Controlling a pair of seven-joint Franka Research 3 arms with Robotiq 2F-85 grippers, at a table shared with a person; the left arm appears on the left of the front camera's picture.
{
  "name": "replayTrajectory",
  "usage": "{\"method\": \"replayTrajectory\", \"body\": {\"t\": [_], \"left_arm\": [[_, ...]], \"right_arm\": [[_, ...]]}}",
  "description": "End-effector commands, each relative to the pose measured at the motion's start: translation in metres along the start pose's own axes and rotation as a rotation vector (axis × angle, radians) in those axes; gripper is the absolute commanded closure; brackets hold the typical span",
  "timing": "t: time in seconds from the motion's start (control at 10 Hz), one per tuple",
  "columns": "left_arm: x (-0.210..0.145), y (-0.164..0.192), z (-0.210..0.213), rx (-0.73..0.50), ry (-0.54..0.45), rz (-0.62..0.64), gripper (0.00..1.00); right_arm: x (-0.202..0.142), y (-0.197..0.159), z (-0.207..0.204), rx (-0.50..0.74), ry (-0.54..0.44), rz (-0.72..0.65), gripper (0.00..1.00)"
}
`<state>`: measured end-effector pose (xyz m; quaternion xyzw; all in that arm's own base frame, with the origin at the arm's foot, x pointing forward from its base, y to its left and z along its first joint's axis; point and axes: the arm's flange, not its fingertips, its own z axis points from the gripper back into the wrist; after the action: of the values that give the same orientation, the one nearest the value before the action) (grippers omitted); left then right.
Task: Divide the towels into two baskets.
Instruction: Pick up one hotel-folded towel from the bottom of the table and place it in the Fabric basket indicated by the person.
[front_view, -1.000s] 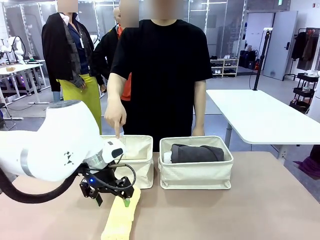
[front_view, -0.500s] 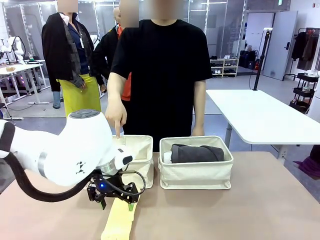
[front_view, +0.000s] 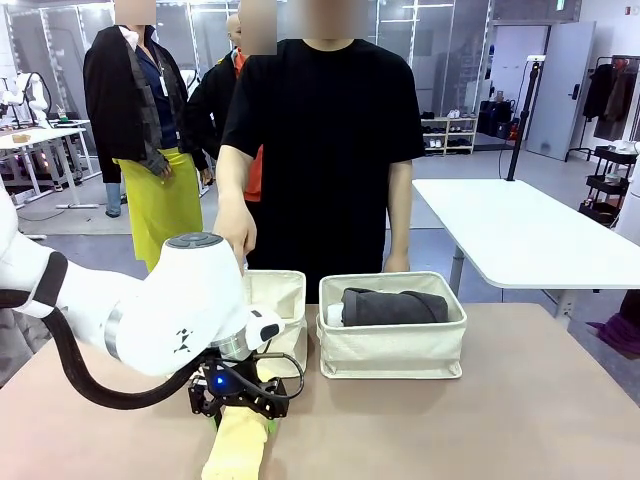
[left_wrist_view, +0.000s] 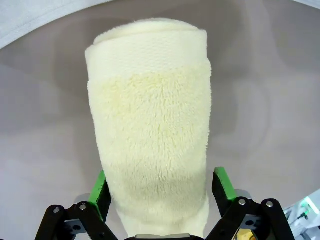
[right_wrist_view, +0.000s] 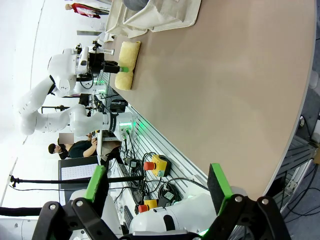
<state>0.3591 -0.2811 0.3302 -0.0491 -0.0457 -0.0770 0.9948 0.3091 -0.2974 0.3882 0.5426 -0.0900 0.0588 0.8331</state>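
White arm, blk cable, green pads

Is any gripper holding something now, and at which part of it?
Nothing firmly yet: the left gripper straddles the pale yellow towel near its middle, jaws closing. The right gripper is open.

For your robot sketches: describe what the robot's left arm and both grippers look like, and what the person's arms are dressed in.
The left arm has a glossy white, rounded shell with a grey joint ring, a small black mark and a black cable looping below it. The left gripper and right gripper are black linkages with bolts and green pads on the jaws. The person wears a short-sleeved black T-shirt.
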Motion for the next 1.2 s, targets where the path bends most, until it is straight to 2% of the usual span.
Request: {"method": "replayTrajectory", "body": {"t": [0.0, 0.4, 0.5, 0.8, 1.0, 1.1], "left_arm": [[0.006, -0.003, -0.006, 0.03, -0.017, -0.022, 0.09], [0.004, -0.003, -0.002, 0.03, -0.017, -0.038, 0.47], [0.002, -0.003, 0.003, 0.025, -0.026, -0.03, 0.52], [-0.005, 0.005, 0.05, -0.007, -0.058, -0.042, 0.52], [-0.015, 0.029, 0.117, 0.024, -0.062, -0.143, 0.52], [-0.022, 0.043, 0.147, 0.046, -0.044, -0.258, 0.52]], "right_arm": [[-0.002, 0.003, 0.001, -0.01, 0.011, 0.001, 0.0], [-0.002, 0.003, 0.001, -0.01, 0.011, 0.001, 0.0], [-0.002, 0.003, 0.001, -0.01, 0.011, 0.001, 0.0], [-0.002, 0.003, 0.001, -0.01, 0.011, 0.001, 0.0], [-0.002, 0.003, 0.001, -0.01, 0.011, 0.001, 0.0], [-0.002, 0.003, 0.001, -0.01, 0.011, 0.001, 0.0]]}}
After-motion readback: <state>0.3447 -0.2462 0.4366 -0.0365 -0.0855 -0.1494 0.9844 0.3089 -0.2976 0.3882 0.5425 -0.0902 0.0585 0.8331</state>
